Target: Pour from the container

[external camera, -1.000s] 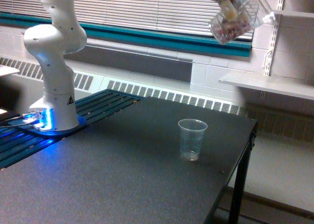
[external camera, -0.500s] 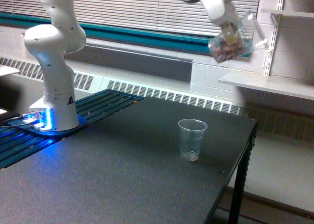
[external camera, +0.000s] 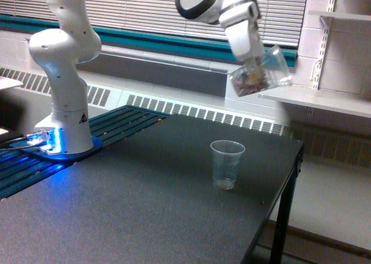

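Container (external camera: pixel 258 74), tilted and clamped in the hand (external camera: pixel 250 64), hangs high above the counter (external camera: pixel 145 200), up and right of the cup (external camera: pixel 226 164), probably positioned for pouring.

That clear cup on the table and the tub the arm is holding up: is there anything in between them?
Nothing. In the exterior view only open air separates the container, held tilted in the gripper, from the cup standing below it.

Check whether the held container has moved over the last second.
Yes. The container has come down and toward the exterior view's left, from the window blinds' lower right corner to nearer above the cup.
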You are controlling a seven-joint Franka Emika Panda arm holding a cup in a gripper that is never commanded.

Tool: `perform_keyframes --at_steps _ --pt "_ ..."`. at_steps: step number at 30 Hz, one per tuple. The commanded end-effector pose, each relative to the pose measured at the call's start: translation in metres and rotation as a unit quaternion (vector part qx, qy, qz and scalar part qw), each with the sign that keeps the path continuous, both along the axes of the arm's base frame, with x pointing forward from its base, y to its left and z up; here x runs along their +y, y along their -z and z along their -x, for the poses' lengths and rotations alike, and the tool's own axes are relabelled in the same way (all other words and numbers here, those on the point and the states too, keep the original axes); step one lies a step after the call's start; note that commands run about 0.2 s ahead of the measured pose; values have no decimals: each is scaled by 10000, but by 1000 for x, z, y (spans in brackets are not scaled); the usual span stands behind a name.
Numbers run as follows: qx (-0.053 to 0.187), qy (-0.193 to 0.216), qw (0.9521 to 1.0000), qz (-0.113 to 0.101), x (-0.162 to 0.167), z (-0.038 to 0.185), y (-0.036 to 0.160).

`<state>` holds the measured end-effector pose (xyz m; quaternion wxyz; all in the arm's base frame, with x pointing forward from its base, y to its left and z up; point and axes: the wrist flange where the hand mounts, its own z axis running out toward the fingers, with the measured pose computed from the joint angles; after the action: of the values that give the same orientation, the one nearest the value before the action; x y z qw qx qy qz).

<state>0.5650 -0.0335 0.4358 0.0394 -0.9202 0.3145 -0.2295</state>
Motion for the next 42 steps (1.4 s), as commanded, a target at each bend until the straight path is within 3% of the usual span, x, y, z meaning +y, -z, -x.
perform_keyframes --at_steps 1,11,30,42 --pt "98 -216 9997 38 17 16 11" --pt "412 -459 9980 126 33 36 32" --pt "858 -530 9948 -116 64 81 83" --pt "1293 -646 9892 -254 73 104 114"
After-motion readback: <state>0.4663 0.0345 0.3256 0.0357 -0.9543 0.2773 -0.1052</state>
